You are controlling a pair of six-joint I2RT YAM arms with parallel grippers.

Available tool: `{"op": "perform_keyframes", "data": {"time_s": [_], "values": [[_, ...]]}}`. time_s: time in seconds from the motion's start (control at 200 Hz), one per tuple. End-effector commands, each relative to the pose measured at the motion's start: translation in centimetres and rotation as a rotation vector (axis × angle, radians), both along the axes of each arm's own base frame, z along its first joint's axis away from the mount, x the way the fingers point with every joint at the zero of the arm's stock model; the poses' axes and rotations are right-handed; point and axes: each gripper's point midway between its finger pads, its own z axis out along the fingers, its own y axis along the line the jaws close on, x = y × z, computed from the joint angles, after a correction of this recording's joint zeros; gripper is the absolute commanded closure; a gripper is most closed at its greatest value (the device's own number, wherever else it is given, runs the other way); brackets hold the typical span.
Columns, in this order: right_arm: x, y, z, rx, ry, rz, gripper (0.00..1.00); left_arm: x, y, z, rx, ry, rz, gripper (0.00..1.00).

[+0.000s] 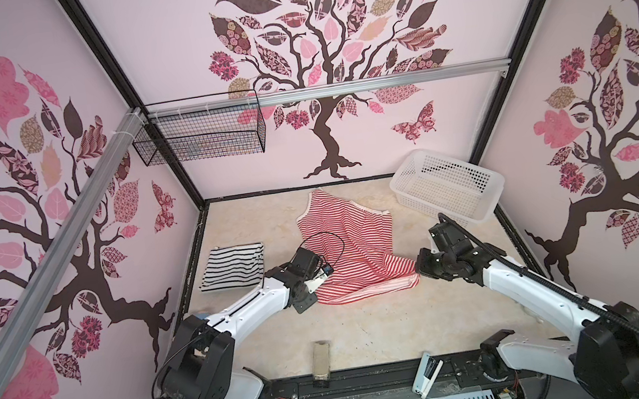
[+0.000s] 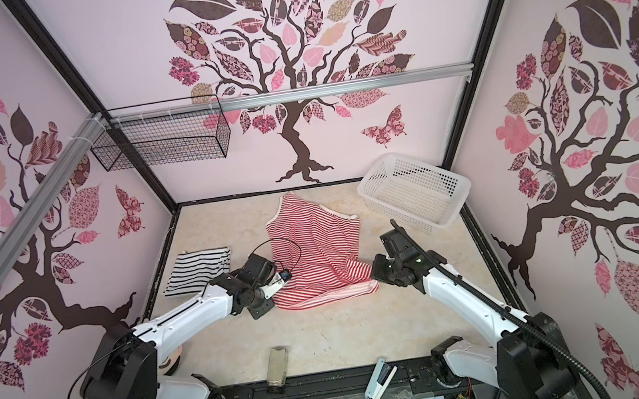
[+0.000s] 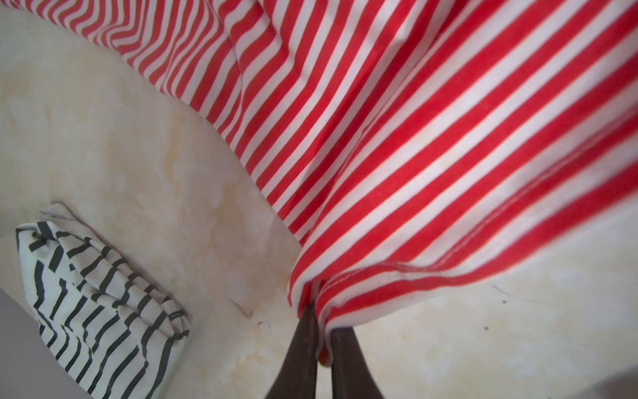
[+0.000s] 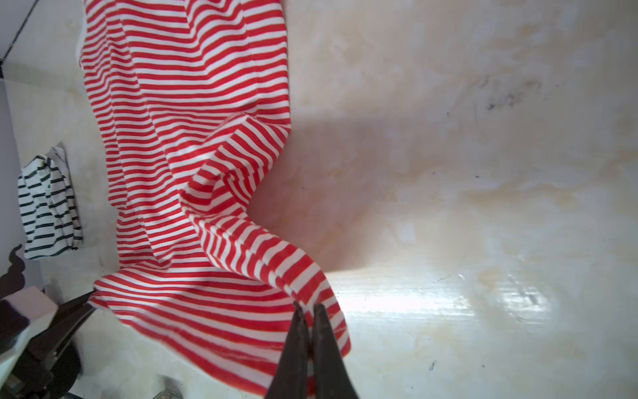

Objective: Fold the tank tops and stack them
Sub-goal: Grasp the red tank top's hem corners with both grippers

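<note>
Two tank tops are on the counter (image 1: 368, 328), and they are at different stages. The black-and-white tank top (image 1: 234, 266) is already a compact folded rectangle, lying well apart from the white basket (image 1: 446, 188), probably parked there as the base of the stack. The red-and-white tank top (image 1: 346, 243) lies between it and the basket, its strap end near the basket's near-left corner and its hem end away from the basket, toward the arms' bases. That hem is raised and rumpled because both grippers have hold of it. The left gripper (image 3: 324, 331) is pinched narrow on the hem corner farther from the basket, with cloth bunched between its jaws. The right gripper (image 4: 309, 311) is clamped almost closed on the hem corner nearer the basket. Holding the two corners at once looks like the start of a fold, hem carried up toward the straps; the cloth between them sags with a diagonal ridge, so it may need tension first. Count: two tank tops (one folded, one not), two grippers, one empty white basket, one wire basket (image 1: 200, 134) on the wall, and two small objects far from the white basket at the counter's near edge, too small to identify.
</note>
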Motion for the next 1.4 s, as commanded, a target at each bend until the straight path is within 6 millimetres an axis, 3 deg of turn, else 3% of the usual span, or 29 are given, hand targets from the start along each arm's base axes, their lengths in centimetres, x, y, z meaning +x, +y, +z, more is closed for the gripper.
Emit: {"op": "perform_keyframes", "data": {"time_s": [0.0, 0.105, 0.235, 0.3, 0.395, 0.6, 0.74, 0.93, 1.101, 1.246, 1.396], "values": [[-2.2, -1.9, -1.8, -0.101, 0.067, -0.011, 0.99, -2.1, 0.7, -0.6, 0.008, 0.061, -0.068, 0.87], [-2.9, -1.3, -2.9, -0.055, 0.091, -0.002, 0.97, -4.2, 0.3, -0.1, -0.059, 0.123, -0.120, 0.73], [-3.6, -1.1, -3.8, -0.039, 0.115, 0.007, 0.96, -4.6, 0.5, 1.7, -0.165, 0.098, -0.108, 0.58], [-3.8, -1.2, -4.1, -0.043, 0.122, 0.009, 0.96, -4.3, 0.7, 2.3, -0.212, 0.081, -0.083, 0.55], [-4.0, -1.0, -4.4, -0.030, 0.127, 0.012, 0.96, -4.2, 1.0, 1.6, -0.214, 0.092, -0.054, 0.54], [-4.0, -0.9, -4.7, -0.026, 0.135, 0.014, 0.95, -4.8, -0.1, -1.1, -0.250, 0.241, 0.001, 0.54], [-3.9, -0.8, -4.6, -0.016, 0.133, 0.011, 0.95, -3.9, -0.8, -2.5, -0.265, 0.272, 0.051, 0.54], [-4.2, -0.7, -5.0, -0.008, 0.139, 0.010, 0.94, -4.1, -1.8, -3.3, -0.305, 0.336, 0.060, 0.54], [-4.3, -0.8, -5.1, -0.009, 0.139, 0.007, 0.94, -4.3, -1.6, -4.6, -0.274, 0.382, 0.081, 0.55], [-4.3, -0.8, -5.2, -0.016, 0.143, 0.010, 0.94, -4.4, -1.6, -5.0, -0.266, 0.399, 0.080, 0.64], [-4.3, -0.7, -5.3, -0.009, 0.141, 0.014, 0.95, -4.6, -1.4, -5.3, -0.241, 0.428, 0.082, 0.83]]}}
